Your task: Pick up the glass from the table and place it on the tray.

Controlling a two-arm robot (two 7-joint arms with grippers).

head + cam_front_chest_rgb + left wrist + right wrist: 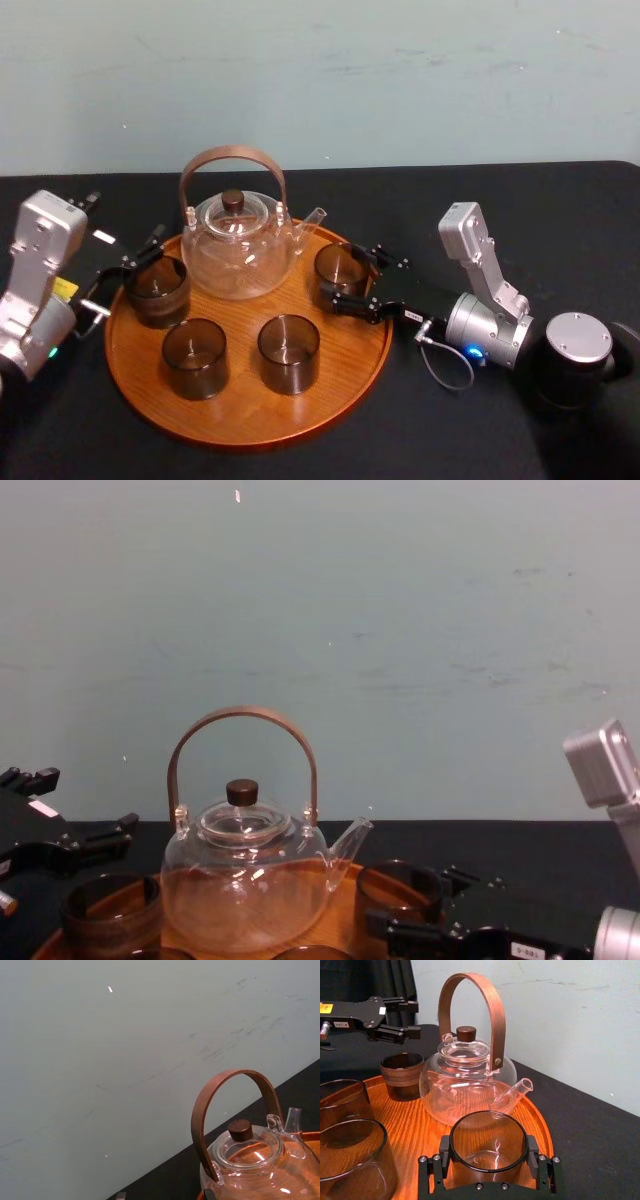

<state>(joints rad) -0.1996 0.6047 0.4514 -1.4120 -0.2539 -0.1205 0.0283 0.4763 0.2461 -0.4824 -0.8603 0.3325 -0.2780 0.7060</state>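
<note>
Black-fingered right gripper (489, 1152) with its jaws set one on each side of a smoky brown glass (338, 268) and apparently pressing its wall, so it seems to hold the glass. The glass stands upright on the round orange-brown wooden tray (245, 405), close to the tray's right rim and just beside the spout of a clear glass teapot (238, 245) at the tray's back. The step in hand looks like the release. It would go best if the base sits flat on the wood first; then both fingers should part evenly and the arm draw back toward the right, over the rim and the black table (560, 220) — away from the spout. Two more glasses (194, 357) stand toward the tray's front. The left gripper (407, 1019), fingers apart and empty, hangs over a banded glass (401, 1076) at the tray's left rim — well clear of this work.
</note>
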